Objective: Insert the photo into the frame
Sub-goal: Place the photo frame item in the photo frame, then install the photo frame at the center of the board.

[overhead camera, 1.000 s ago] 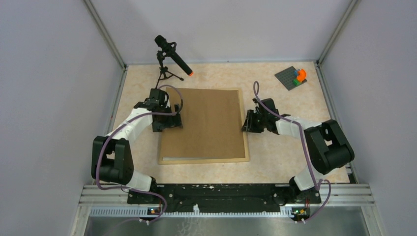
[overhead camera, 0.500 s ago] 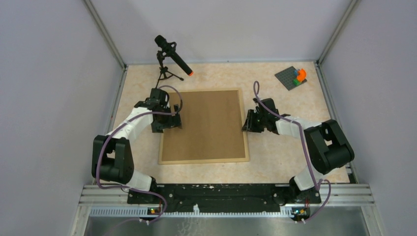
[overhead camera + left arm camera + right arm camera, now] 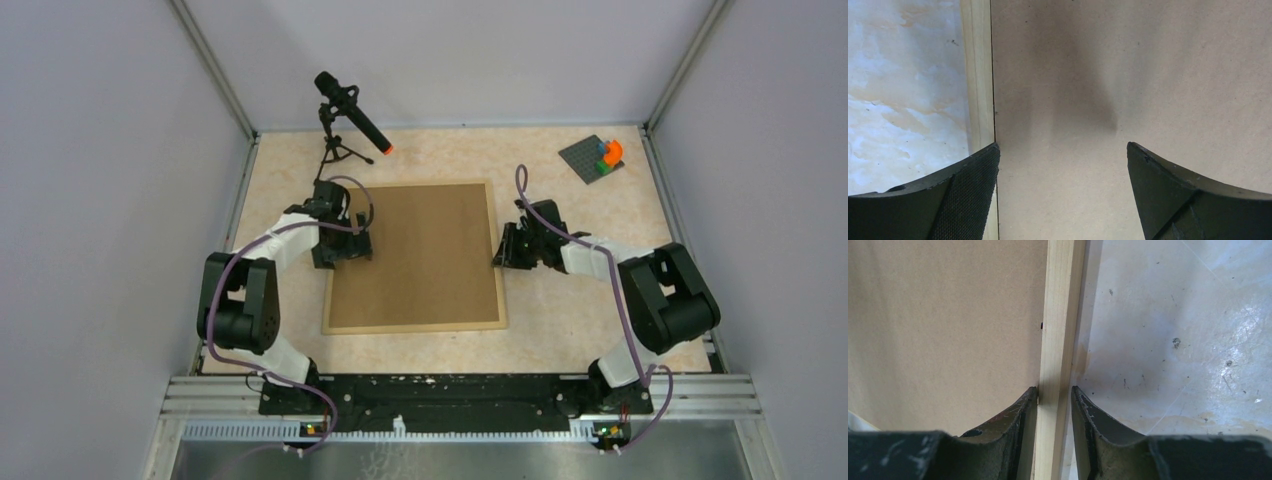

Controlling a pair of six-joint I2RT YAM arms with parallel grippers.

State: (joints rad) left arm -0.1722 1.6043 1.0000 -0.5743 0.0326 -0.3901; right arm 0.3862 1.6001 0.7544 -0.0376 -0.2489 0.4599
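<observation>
Step in hand, by my judgement: closing up. The frame (image 3: 413, 327) lies flat on the tabletop (image 3: 560, 320), back upward, with the brown backing board (image 3: 420, 250) seated inside it. I cannot see the photo. The frame's rails run square to the arm bases, and it looks near square, so its long axis is unsettled. The right gripper (image 3: 1054, 395) has its fingers narrow, pinching the frame's right rail. The left gripper (image 3: 1063, 155) holds its fingers wide, just inside the frame's left rail. Next move: press the board home evenly.

Both arms (image 3: 285, 235) are showing white shells, black joints and looping purple cables (image 3: 519, 185); the left hand (image 3: 1063, 160) and right hand (image 3: 1054, 395) are looking black.
</observation>
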